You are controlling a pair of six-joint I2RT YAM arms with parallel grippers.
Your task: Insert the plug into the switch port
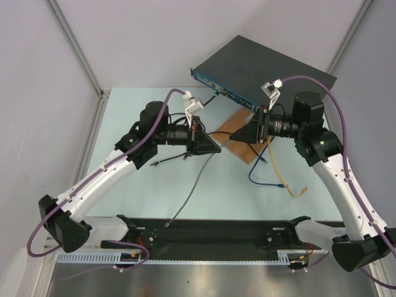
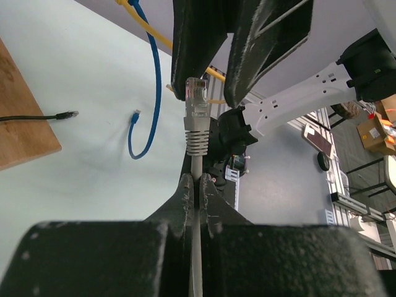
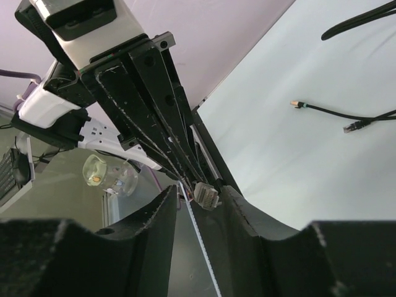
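Note:
The switch, a flat dark grey box with a teal-blue socket face, lies at the back of the table and shows only in the top view. My left gripper is shut on a grey cable just behind its clear plug, which sticks out roughly level past the fingertips. My right gripper is open, its fingers on either side of the plug without closing on it. In the top view the left gripper and right gripper meet tip to tip in front of the switch.
A brown wooden board lies under the grippers, also in the left wrist view. Loose blue and yellow cables lie on the mat to the right, and black ones to the left. The grey cable trails toward the near edge.

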